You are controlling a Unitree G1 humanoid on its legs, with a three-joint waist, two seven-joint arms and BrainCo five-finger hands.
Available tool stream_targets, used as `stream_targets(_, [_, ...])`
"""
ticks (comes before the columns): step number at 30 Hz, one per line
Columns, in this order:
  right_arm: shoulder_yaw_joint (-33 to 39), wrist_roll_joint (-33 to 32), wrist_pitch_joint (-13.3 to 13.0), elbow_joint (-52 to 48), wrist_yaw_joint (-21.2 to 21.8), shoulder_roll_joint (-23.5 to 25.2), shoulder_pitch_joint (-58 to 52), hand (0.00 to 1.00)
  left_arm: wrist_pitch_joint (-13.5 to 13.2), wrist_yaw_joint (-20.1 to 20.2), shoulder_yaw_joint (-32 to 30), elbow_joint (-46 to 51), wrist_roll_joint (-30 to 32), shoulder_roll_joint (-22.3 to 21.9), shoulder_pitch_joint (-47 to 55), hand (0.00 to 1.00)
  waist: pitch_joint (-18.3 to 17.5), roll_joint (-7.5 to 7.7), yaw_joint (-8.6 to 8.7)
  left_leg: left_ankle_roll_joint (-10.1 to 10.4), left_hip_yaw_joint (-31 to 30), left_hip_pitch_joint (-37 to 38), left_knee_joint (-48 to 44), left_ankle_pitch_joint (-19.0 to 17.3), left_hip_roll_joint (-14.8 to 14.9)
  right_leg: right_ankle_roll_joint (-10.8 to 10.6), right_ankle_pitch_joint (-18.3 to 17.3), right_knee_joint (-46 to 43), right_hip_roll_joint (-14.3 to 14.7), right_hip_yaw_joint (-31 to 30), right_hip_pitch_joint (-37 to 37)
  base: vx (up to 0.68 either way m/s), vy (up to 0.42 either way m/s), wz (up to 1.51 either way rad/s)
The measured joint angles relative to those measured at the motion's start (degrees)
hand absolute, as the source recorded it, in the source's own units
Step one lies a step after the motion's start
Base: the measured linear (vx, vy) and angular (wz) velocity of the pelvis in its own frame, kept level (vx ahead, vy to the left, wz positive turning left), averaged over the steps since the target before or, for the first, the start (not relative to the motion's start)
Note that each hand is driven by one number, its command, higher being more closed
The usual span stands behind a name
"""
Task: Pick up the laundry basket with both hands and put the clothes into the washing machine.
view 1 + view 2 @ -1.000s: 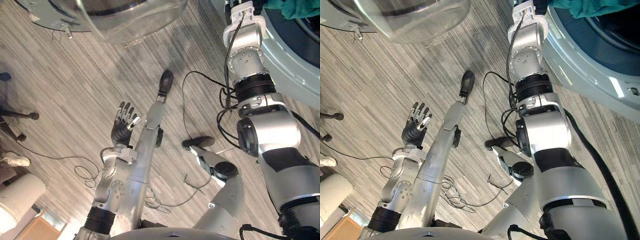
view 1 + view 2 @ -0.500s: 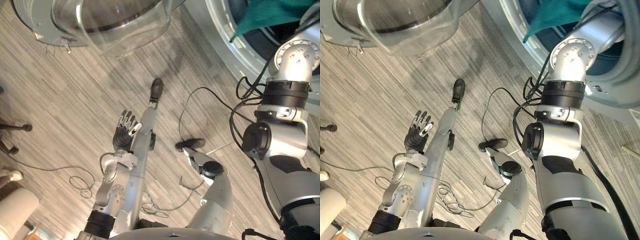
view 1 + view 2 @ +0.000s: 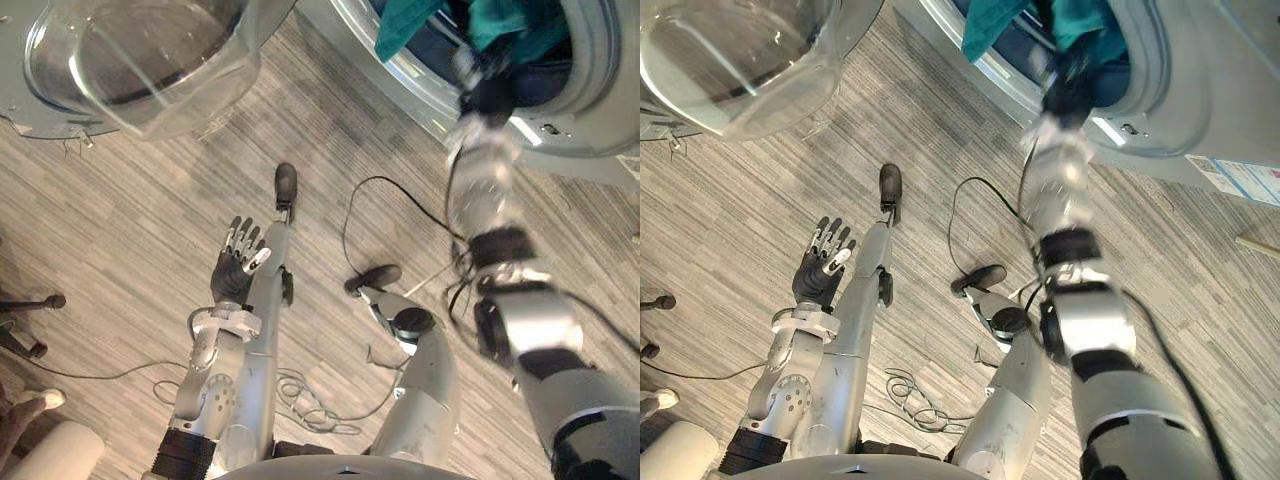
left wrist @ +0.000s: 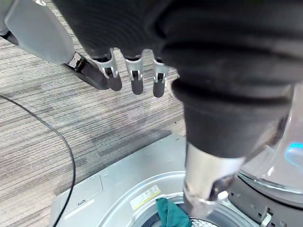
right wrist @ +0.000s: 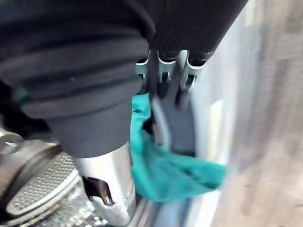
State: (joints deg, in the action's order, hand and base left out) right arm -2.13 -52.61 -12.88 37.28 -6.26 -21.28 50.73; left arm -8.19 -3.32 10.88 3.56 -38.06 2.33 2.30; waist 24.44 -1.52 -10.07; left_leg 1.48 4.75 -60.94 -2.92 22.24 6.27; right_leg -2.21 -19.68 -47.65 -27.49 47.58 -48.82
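- Two robot hands are seen from above over a grey wood-grain plank floor [image 3: 150, 190]. A silver-grey front-loading washing machine [image 3: 590, 120] takes the upper right of the head views, and its round clear glass door [image 3: 140, 60] stands open at the upper left.
- Teal green clothes [image 3: 405, 22] are bunched in the drum mouth at the top right, with one fold draped out over the grey rim.
- The silver-fingered right hand [image 3: 1072, 72] is at that mouth, just beside the teal cloth. In its wrist view its fingers [image 5: 163, 75] are seen straight, thumb apart, with nothing pinched. Whether the tips touch the cloth cannot be told.
- The matching left hand [image 3: 238, 268] is held at centre left above the floor, fingers straight and spread, with nothing in it.
- The step in hand is judged to be the pushing of the clothes into the drum.
- For this to be done well, the hanging fold should be swept inward past the rim with flat fingers, deep enough that nothing lies across the seal.
- Snagging of the fingers in loose cloth on withdrawal is to be guarded against.
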Motion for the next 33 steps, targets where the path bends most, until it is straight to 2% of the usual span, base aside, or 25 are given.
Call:
stream_targets(1, [-0.09,1.57,0.23,-1.27,0.55,2.36,-3.48,0.00,0.00,0.01,-0.62,-0.28,0.08,0.00,-0.02,0.00,-0.15,0.34,0.69,0.10,0.05,0.82,-0.19,-0.17,0.26,-0.06,0.19,0.57,0.42,-0.03,0.99,0.04,-0.063,-0.16])
stream_targets(4, [-0.95,7.67,0.29,-5.56,1.00,7.28,-16.71,0.00,-0.03,0.11,-1.35,-0.99,1.08,-0.13,0.03,0.00,-0.46,1.37,1.09,0.06,0.10,1.20,-5.54,-4.18,1.93,-0.32,1.32,2.99,2.52,-0.21,4.15,0.03,-0.069,-0.28])
stream_targets(6, [-2.52,16.93,1.50,-5.55,1.73,10.61,-28.65,0.00,-0.03,0.66,-2.73,-2.94,2.10,0.18,0.28,0.00,-1.75,3.92,1.28,0.09,1.42,1.65,-10.44,-8.15,3.53,-0.71,2.31,5.10,4.27,-2.38,5.56,0.03,-0.049,-0.54])
stream_targets(7, [-4.07,22.35,2.62,-5.00,2.49,12.37,-34.37,0.00,-0.05,1.12,-4.19,-4.00,3.49,0.55,0.35,0.00,-2.10,4.66,1.98,0.23,1.76,2.81,-12.35,-9.97,4.66,-0.87,3.37,7.13,5.81,-3.18,7.34,0.02,-0.034,-0.56])
stream_targets(8, [-4.91,24.39,3.15,-4.77,2.65,12.90,-36.84,0.00,-0.08,1.25,-4.76,-4.69,3.58,1.05,0.36,0.00,-2.30,4.98,2.28,0.33,1.82,3.42,-13.30,-10.82,5.07,-0.92,3.80,8.00,6.40,-3.63,8.28,0.03,-0.028,-0.70])
stream_targets(9, [-6.80,30.78,4.22,-4.72,3.61,13.91,-42.33,0.00,-0.19,1.69,-6.40,-6.53,4.79,2.05,0.40,0.00,-2.83,5.73,2.82,0.66,2.91,5.46,-15.83,-13.52,6.46,-1.06,4.83,10.05,7.99,-5.70,10.41,0.02,-0.025,-0.63])
stream_targets(11, [-8.99,36.76,4.87,-4.65,4.80,14.10,-46.49,0.00,-0.62,1.96,-8.11,-9.44,6.53,2.25,0.42,0.00,-3.06,6.02,2.80,0.66,3.74,8.24,-18.48,-16.44,8.18,-1.02,6.15,12.67,10.05,-7.61,13.82,0.04,-0.032,-0.69])
stream_targets(13, [-11.54,47.63,5.82,-3.89,6.04,14.94,-51.80,0.00,-1.32,2.21,-9.97,-15.70,10.33,3.49,0.75,0.00,-4.89,7.01,3.08,0.73,5.33,13.71,-20.27,-19.14,8.82,-0.21,7.30,15.00,11.70,-11.03,18.58,0.05,-0.019,-0.46])
stream_targets(16, [-11.81,54.67,5.72,-1.17,7.03,16.96,-55.56,0.00,-1.55,1.10,-13.14,-25.01,14.71,3.26,0.75,0.00,-6.56,8.56,4.11,0.41,7.18,22.26,-18.86,-20.23,8.22,-0.76,8.54,16.46,13.45,-18.14,24.58,0.07,-0.021,-0.06])
stream_targets(18, [-11.60,55.07,5.72,-0.39,6.97,18.31,-55.95,0.00,-1.56,-0.30,-14.98,-29.12,16.31,3.06,0.80,0.00,-7.27,9.53,4.65,-0.38,8.38,25.91,-17.60,-19.75,8.10,-3.05,6.27,11.51,14.08,-21.81,25.76,0.06,-0.107,0.11])
stream_targets(19, [-11.11,54.98,5.80,0.21,6.93,19.34,-56.11,0.00,-1.53,-1.28,-16.01,-32.03,16.99,3.04,1.03,0.00,-8.21,10.25,4.83,-0.52,8.56,27.91,-17.66,-19.62,7.57,-3.27,4.42,9.98,15.04,-22.93,26.78,0.02,-0.148,0.02])
stream_targets(20, [-10.59,54.49,5.79,1.71,6.86,19.77,-56.11,0.00,-1.36,-1.84,-17.33,-34.28,17.04,2.20,1.97,0.00,-10.34,10.36,4.65,0.27,9.18,28.58,-17.84,-19.96,7.26,-3.84,3.80,12.34,15.38,-23.73,27.83,0.02,-0.134,-0.28])
stream_targets(22, [-9.63,53.95,5.83,2.51,6.60,19.79,-56.09,0.00,-0.86,-2.51,-18.57,-37.36,17.04,0.35,2.92,0.00,-11.80,9.53,3.80,0.43,10.43,31.77,-14.53,-19.06,7.54,-2.67,3.75,16.54,16.96,-25.06,30.33,0.00,-0.067,-0.49])
stream_targets(25, [-8.85,53.77,6.58,4.88,6.14,19.84,-56.75,0.00,-0.14,-2.38,-18.64,-39.39,17.62,-0.82,4.21,0.00,-13.26,8.50,3.78,0.67,12.60,36.58,-11.30,-17.45,7.32,-2.29,2.46,18.92,17.09,-26.73,33.03,-0.06,-0.050,-0.26])
stream_targets(27, [-7.66,53.09,7.01,8.16,5.50,19.65,-56.24,0.00,0.27,-2.36,-18.60,-43.11,18.71,-1.88,3.87,0.00,-15.91,6.52,3.29,1.14,12.60,38.33,-7.78,-17.12,6.74,-2.27,2.62,22.13,18.07,-28.11,33.44,-0.07,-0.039,-0.36])
stream_targets(28, [-7.38,53.10,7.08,9.21,5.25,19.61,-55.81,0.00,0.38,-2.34,-18.56,-43.95,18.92,-2.16,3.93,0.00,-16.06,6.01,3.37,1.14,12.39,39.21,-6.57,-17.12,6.28,-2.20,3.14,23.04,18.23,-28.23,33.98,-0.06,0.014,-0.24])
stream_targets(30, [-5.49,55.00,7.19,11.19,4.30,19.43,-55.27,0.00,0.74,-2.30,-18.20,-45.41,19.38,-3.29,4.21,0.00,-16.89,3.77,3.60,1.71,11.33,41.98,-2.93,-16.75,5.00,-2.34,4.96,26.24,18.59,-28.24,36.29,-0.02,0.037,-0.06])
stream_targets(33, [-4.44,55.36,8.16,12.63,4.28,18.41,-54.62,0.00,0.77,-2.11,-17.38,-45.34,19.68,-4.06,4.46,0.00,-17.04,1.83,2.80,4.18,7.26,43.65,-2.71,-15.24,3.49,-2.67,5.07,26.41,18.21,-28.46,37.96,0.01,0.032,-0.03])
